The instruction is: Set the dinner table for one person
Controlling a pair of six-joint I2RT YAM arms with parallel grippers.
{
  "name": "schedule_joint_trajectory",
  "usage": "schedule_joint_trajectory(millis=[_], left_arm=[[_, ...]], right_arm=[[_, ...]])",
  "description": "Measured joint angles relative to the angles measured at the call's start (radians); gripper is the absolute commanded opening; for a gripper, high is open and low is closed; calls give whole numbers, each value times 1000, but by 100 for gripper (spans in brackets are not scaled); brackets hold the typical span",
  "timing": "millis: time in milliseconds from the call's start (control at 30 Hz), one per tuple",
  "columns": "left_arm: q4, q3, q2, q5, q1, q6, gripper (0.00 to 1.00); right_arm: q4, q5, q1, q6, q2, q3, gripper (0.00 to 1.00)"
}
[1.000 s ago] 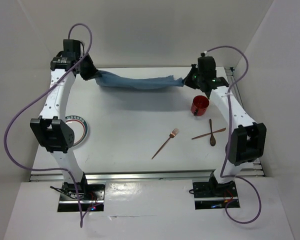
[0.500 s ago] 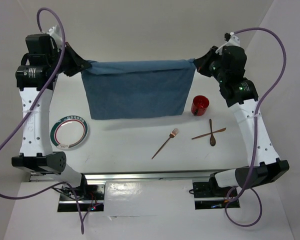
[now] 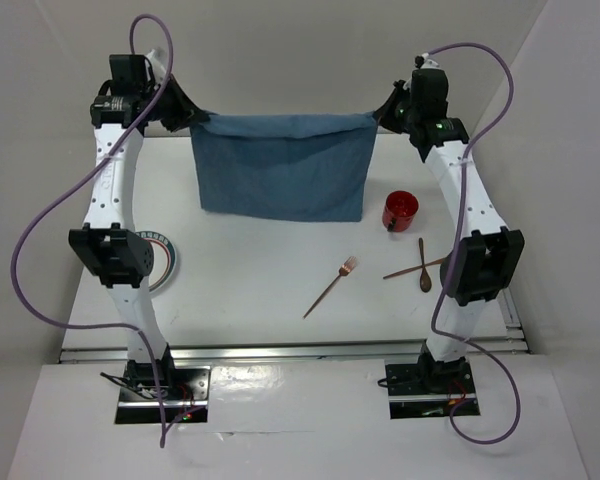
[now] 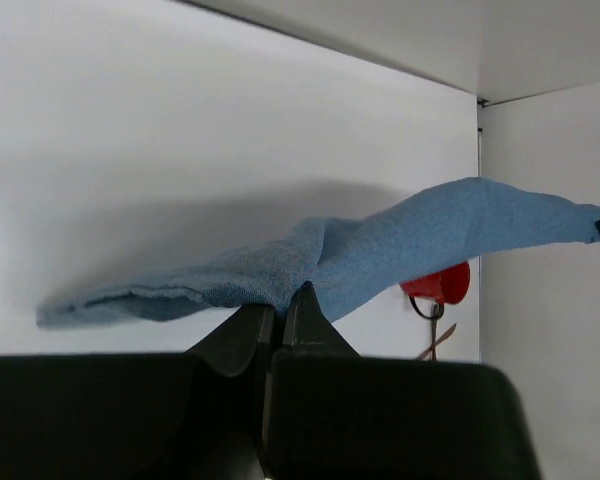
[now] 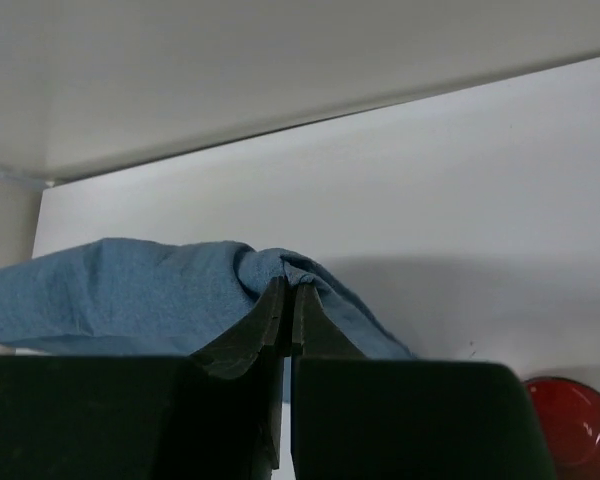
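My left claw (image 3: 193, 122) and right claw (image 3: 379, 118) are each clamped on 1 top corner of the blue cloth mat (image 3: 280, 168). It hangs spread over the far side of the white dinner table (image 3: 245, 285), which stretches beneath both arms. A red cup (image 3: 400, 209), fork (image 3: 330, 286) and plate (image 3: 166, 262) rest on it.

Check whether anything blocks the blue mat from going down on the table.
Nothing visible lies on the dinner table below the hanging blue mat. The red mug stands just right of its lower corner; the fork lies nearer the arms and could get covered.
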Motion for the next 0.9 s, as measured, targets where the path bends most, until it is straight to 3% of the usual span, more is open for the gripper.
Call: schedule_joint_trajectory(millis=[100,300,567,600,667,700,767,800,833,900], left_arm=[[18,105,78,19,-1,-8,0],[115,-8,23,69,4,-39,0],[250,-602,-185,90,9,-46,0],[257,-669,-198,85,9,-43,4],[253,-784,-215,76,9,-37,17],[252,-827,-222,68,9,-28,41],[243,-914,-241,61,8,-6,75],[235,-945,-254,53,9,5,91],[219,-969,-270,37,9,13,100],[182,-985,-299,5,9,29,100]], right_arm=[[19,-3,-15,1,37,27,0],[92,-10,-23,1,-15,-55,0],[161,-34,-22,36,-225,-525,0],[164,-37,-22,43,-248,-587,0],[149,-43,-21,55,-291,-689,19],[146,-49,-17,60,-310,-734,34],[130,-54,-15,74,-344,-793,63],[125,-57,-15,75,-360,-813,68],[116,-60,-14,72,-378,-827,70],[101,-64,-13,69,-411,-834,70]])
